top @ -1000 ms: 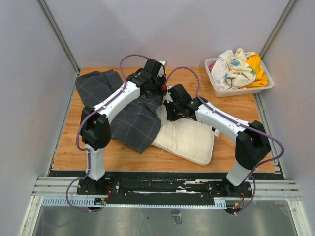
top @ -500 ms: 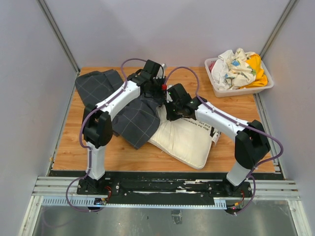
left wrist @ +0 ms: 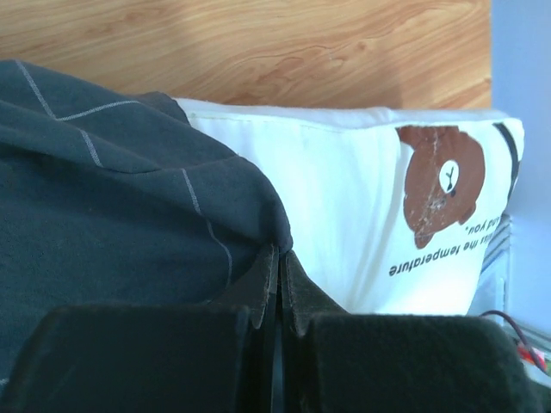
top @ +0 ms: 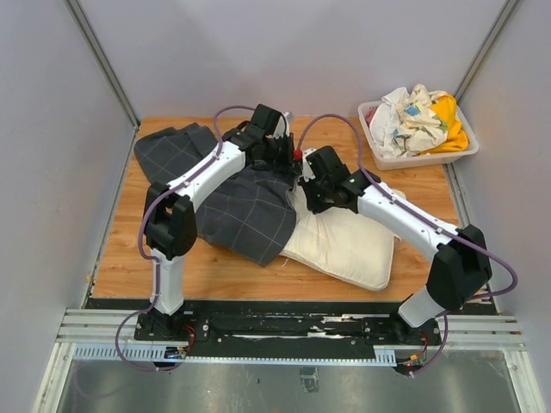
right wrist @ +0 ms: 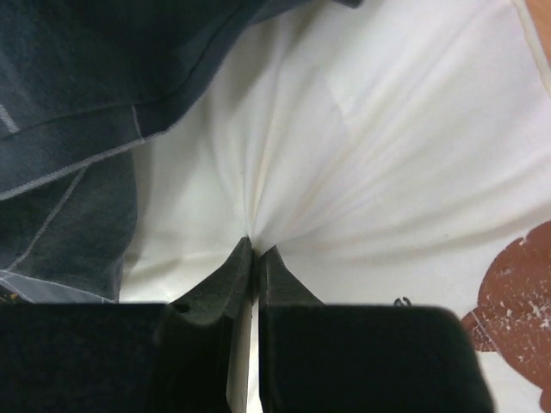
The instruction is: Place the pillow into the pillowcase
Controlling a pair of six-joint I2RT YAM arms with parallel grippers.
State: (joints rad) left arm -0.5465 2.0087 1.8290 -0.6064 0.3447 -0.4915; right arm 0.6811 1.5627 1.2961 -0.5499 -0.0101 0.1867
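The cream-white pillow [top: 344, 241] lies on the wooden table right of centre, its left part under the dark checked pillowcase [top: 241, 206]. A brown bear print [left wrist: 441, 182] marks the pillow's end. My left gripper [left wrist: 281, 251] is shut on the pillowcase's edge [left wrist: 198, 206], right beside the pillow [left wrist: 344, 206]. Pinched cream fabric of the pillow [right wrist: 362, 181] fans out from my right gripper [right wrist: 255, 245], which is shut on it, with the pillowcase [right wrist: 95, 86] folded to its left. Both gripper heads meet near the table's middle, the left gripper [top: 277, 153] just behind the right gripper [top: 312, 182].
A white tub [top: 413, 157] of crumpled white, yellow and patterned cloths [top: 417, 116] stands at the back right corner. Grey walls close in the table [top: 120, 258] on three sides. Purple cables loop above both arms.
The right arm has pulled the pillow to the right. The pillowcase has shifted and spread further over the pillow's left side, with the left gripper still holding its edge.
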